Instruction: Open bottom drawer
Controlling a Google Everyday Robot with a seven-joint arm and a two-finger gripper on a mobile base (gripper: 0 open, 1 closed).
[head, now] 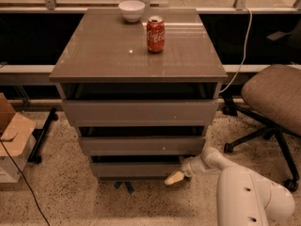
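Note:
The bottom drawer (136,169) is the lowest and narrowest of three grey-brown glossy fronts in the cabinet, just above the floor. Its plain front stands a little forward of the dark gap above it. My gripper (175,177) reaches in from the lower right on a white arm (244,192). Its pale fingertips sit at the right end of the bottom drawer front, near the lower edge. The middle drawer (141,145) with a small white speck and the wide top drawer (138,112) are above.
A red soda can (155,34) and a white bowl (131,10) stand on the cabinet top. An office chair (275,102) is at the right. A cardboard box (11,135) and a cable lie at the left. Blue tape marks the floor under the cabinet.

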